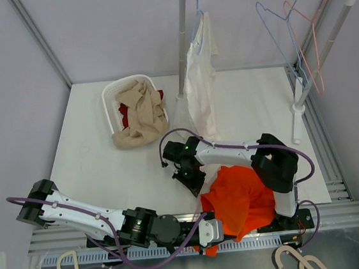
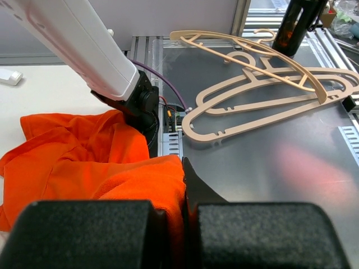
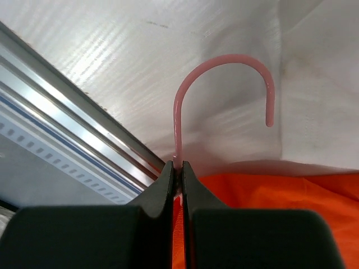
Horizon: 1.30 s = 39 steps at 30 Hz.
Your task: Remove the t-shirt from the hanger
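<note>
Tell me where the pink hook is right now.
In the right wrist view, the hook sticks up from the shut right gripper, just above the orange t-shirt, over the white table near its front edge.

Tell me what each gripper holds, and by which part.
Right gripper: pink hanger, by the stem below its hook. Left gripper: orange t-shirt, by a fold at its edge.

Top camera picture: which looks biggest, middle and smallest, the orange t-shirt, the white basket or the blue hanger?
1. The orange t-shirt and the white basket: about alike, too close to rank.
2. The blue hanger: smallest, just a thin outline, even though it hangs higher, nearer the camera.
</note>
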Each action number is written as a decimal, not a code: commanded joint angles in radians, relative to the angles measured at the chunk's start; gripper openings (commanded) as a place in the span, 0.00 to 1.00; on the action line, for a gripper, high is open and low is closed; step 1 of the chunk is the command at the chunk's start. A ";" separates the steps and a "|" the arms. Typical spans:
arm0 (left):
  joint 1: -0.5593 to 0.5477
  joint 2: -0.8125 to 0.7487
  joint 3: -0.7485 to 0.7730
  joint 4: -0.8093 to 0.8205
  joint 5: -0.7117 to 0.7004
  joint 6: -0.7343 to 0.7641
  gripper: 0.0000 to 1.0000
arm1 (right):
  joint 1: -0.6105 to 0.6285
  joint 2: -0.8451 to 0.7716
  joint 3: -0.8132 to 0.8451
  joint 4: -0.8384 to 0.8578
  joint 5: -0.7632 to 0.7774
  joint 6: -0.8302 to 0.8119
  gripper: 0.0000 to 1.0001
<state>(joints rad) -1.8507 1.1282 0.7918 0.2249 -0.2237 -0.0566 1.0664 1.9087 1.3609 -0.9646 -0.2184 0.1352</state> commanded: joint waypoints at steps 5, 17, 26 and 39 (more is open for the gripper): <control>-0.012 -0.015 0.035 -0.007 -0.016 -0.028 0.01 | -0.071 -0.197 0.086 0.035 0.007 0.087 0.00; -0.031 0.029 0.034 -0.016 -0.135 0.004 0.01 | -0.244 -0.464 0.175 0.155 -0.179 0.308 0.00; -0.071 -0.105 -0.062 -0.044 -0.425 0.082 0.01 | -0.535 -0.611 0.121 0.391 -0.314 0.561 0.00; 0.303 -0.277 -0.266 0.045 -0.224 -0.173 0.01 | -0.698 -0.614 0.312 0.726 -0.532 0.933 0.00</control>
<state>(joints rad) -1.5944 0.9188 0.5377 0.1894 -0.5400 -0.1238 0.3901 1.3167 1.5616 -0.3164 -0.6754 0.9764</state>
